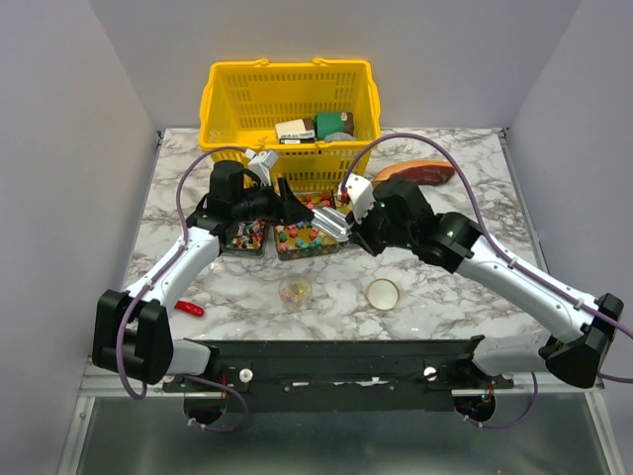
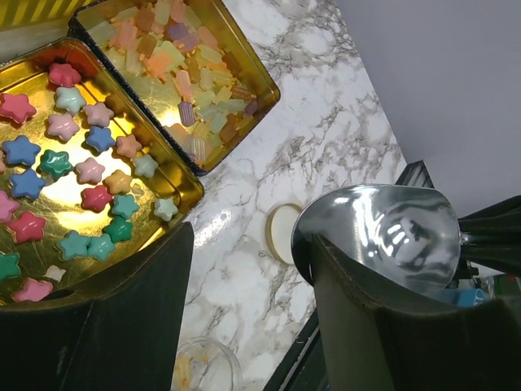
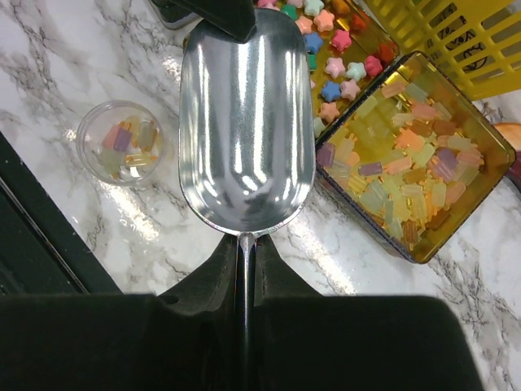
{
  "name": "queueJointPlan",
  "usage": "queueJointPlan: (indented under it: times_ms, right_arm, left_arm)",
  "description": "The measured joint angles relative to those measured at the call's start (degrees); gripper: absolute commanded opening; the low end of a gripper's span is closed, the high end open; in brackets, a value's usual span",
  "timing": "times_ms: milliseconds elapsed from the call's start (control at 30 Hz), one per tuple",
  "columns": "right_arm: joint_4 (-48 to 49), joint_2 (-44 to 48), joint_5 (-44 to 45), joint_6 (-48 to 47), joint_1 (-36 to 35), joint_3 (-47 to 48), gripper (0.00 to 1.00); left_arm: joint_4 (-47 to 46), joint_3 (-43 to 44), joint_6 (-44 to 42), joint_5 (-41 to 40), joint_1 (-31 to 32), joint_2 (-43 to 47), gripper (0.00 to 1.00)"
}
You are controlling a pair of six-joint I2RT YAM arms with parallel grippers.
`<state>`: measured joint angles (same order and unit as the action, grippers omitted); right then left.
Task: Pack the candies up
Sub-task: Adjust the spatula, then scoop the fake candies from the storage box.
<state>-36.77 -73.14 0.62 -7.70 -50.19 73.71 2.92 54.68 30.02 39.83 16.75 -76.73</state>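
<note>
Steel scoop [image 3: 244,122], bowl empty, handle clamped tight in the right gripper [image 3: 244,254]. The bowl hangs over the marble between the clear cup [image 3: 81,134] and the gummy tin [image 2: 275,91]. Its front lip reaches the near edge of the star tin [image 2: 189,186], close to one left finger.

Left gripper [image 2: 248,269] is spread wide with nothing between the fingers, and hovers at the star tin's near rim.

Candies:
- Star candies [image 2: 89,171] lie one layer deep in the star tin.
- Gummies [image 2: 187,81] are piled in the gummy tin, which sits side by side with the star tin along their long edges.
- A few gummies are already in the cup.
- Wrapped candies [image 1: 245,237] sit in a third tin at the left.

The cup stands alone on the bare marble table [image 1: 445,297], apart from the tins' front edges. The round lid [image 1: 383,293] lies flat to the cup's right, not touching it. The yellow basket [image 1: 237,109] wall is just behind the tins. Open marble runs along the near strip and at the far right.
</note>
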Motion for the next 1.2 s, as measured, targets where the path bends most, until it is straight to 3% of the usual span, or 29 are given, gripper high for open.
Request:
queueJointPlan:
  times_ms: [133,233,500,833,1200]
  right_arm:
    - [-1.9,-2.2,-0.7,0.7,1.7,2.8,0.01]
    - [-2.1,-5.3,-1.6,0.9,3.6,5.4,0.01]
    - [-6.5,-18.5,-3.5,0.5,9.0,14.4,0.01]
    - [-20.8,-38.2,-6.9,-2.0,9.9,35.8,0.01]
    - [-29.7,-43.9,-5.3,-5.5,9.8,38.8,0.01]
  left_arm:
    - [2.6,1.8,-0.2,-3.0,0.0,-0.4,0.83]
    - [5.9,4.0,-0.5,-8.8,-0.1,-0.5,0.87]
    - [14.8,5.8,-0.8,-27.7,-2.9,0.1,0.87]
    - [22.7,5.9,0.2,-38.0,-5.8,-4.5,0.80]
    - [28.4,9.4,1.6,-42.6,-6.1,-15.3,0.60]
